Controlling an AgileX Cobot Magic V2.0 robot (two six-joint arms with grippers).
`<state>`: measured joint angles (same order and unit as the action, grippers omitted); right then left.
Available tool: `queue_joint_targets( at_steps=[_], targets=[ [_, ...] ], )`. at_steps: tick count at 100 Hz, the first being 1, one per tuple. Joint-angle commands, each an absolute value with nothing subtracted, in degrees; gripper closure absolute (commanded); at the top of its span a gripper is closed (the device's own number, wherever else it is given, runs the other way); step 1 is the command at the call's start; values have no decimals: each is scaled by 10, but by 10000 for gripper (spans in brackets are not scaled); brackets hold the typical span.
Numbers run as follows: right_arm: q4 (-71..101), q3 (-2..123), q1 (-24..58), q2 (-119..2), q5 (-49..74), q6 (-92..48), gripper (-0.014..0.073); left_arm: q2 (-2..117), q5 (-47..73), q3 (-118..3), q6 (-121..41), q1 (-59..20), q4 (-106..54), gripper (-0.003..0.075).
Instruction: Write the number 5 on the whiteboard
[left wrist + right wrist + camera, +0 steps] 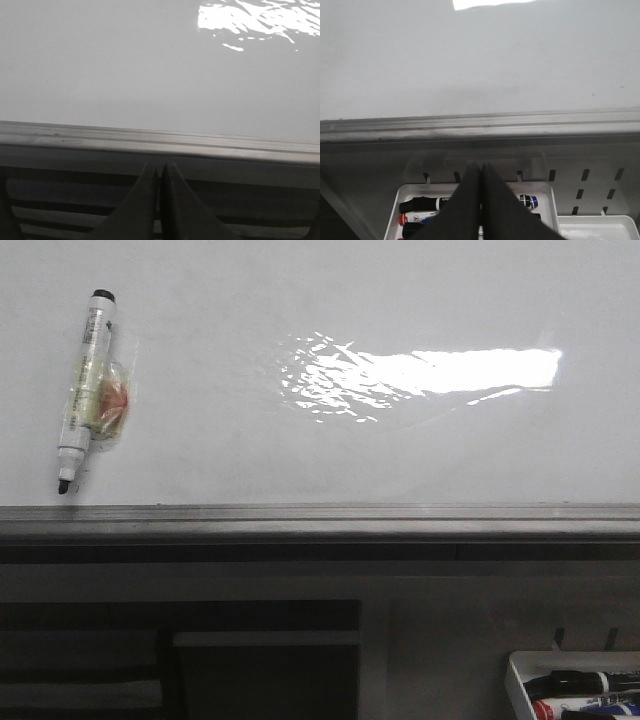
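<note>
The whiteboard (pixel 400 440) fills the far scene above its grey rail (pixel 320 520), glare at centre-right. A marker (pixel 85 390) clings at far left. Both the left gripper (pixel 160 200) and right gripper (pixel 480 200) are clenched, empty, the right above the marker tray (pixel 400 200).

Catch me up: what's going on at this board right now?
Nothing is being handled yet. The whiteboard is blank, with no 5 written. A black-tipped marker is stuck on its left side, uncapped, tip down near the rail. Both arms sit low below the rail: the left end effector is shut and empty, and the right end effector is shut and empty above the marker tray, which holds several markers.
</note>
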<state>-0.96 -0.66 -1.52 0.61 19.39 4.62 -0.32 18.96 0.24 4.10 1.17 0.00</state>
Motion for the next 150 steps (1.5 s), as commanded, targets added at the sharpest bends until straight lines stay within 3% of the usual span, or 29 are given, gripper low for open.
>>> queue_joint_targets(
  at_steps=[1,123,150],
  targets=[
    [-16,-22,-17,16,184,45,655,-19,153,12,46,14,-4,741],
    [-16,-22,-17,16,181,45,655,-19,125,12,46,14,23,741],
    [-17,-22,-17,16,92,45,655,-19,110,12,46,14,-92,741]
  ],
)
